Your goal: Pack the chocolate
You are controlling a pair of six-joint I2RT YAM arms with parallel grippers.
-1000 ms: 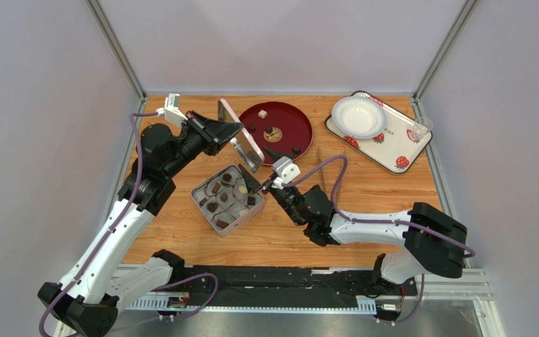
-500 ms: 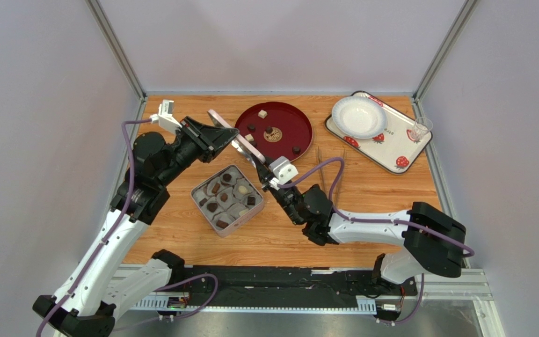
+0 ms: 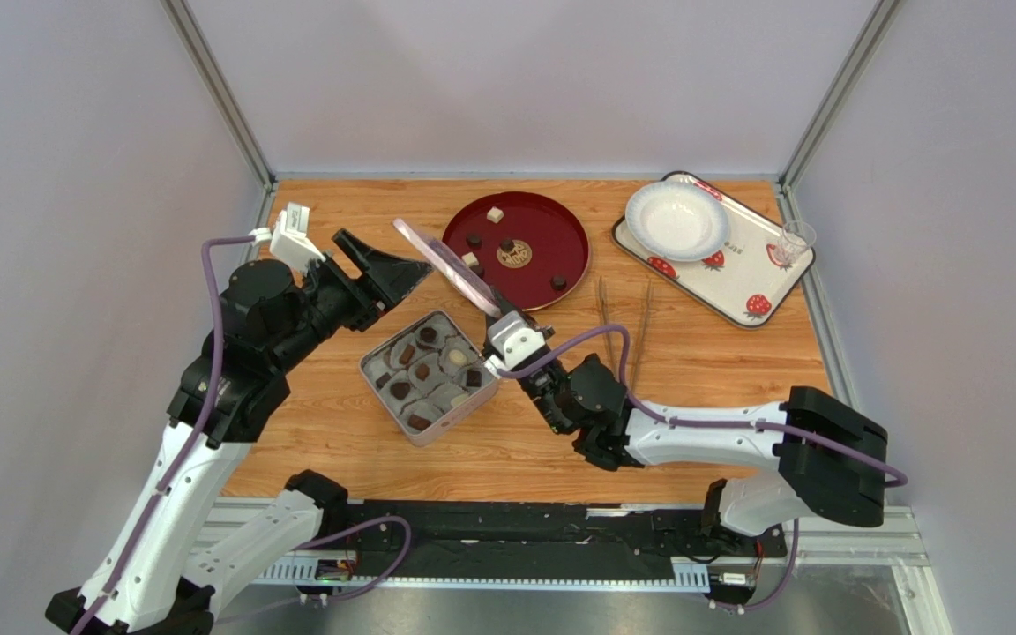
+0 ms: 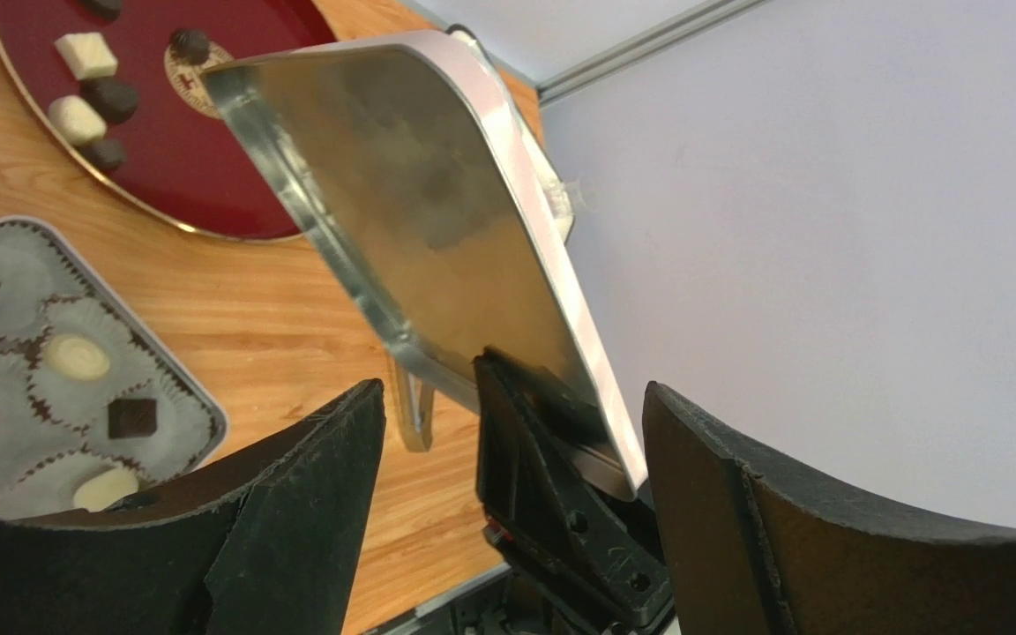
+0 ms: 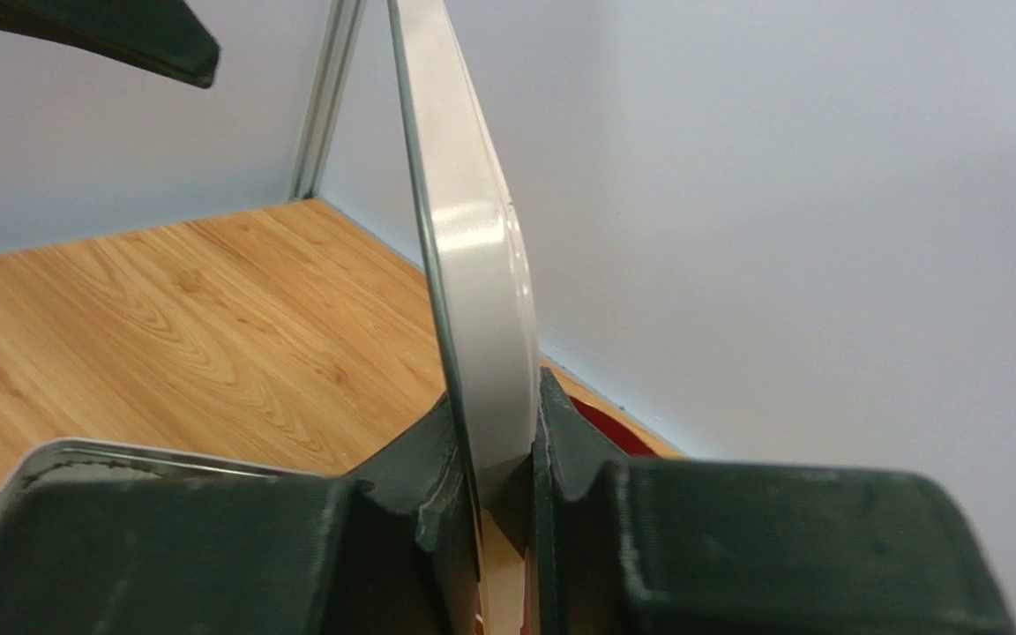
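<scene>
Right gripper (image 3: 492, 318) is seen from above pinched on the lower edge of the tilted metal lid (image 3: 447, 262). That lid is held above the table (image 3: 712, 371), between the open tin (image 3: 369, 360) and the red plate (image 3: 547, 218). Left gripper (image 3: 401, 271) is spread wide just beside the lid and is not closed on it. Most of the chocolate (image 3: 423, 372) is set in the tin's paper cups, and a few pieces lie on the red plate. Thin tongs (image 3: 622, 324) are laid to the right of the tin.

From the left wrist, the lid is seen beyond the parted fingers (image 4: 295, 516), clamped at its near corner by the other arm's jaws.

From the right wrist, the lid's edge is shown squeezed between both pads (image 5: 566, 450).
</scene>
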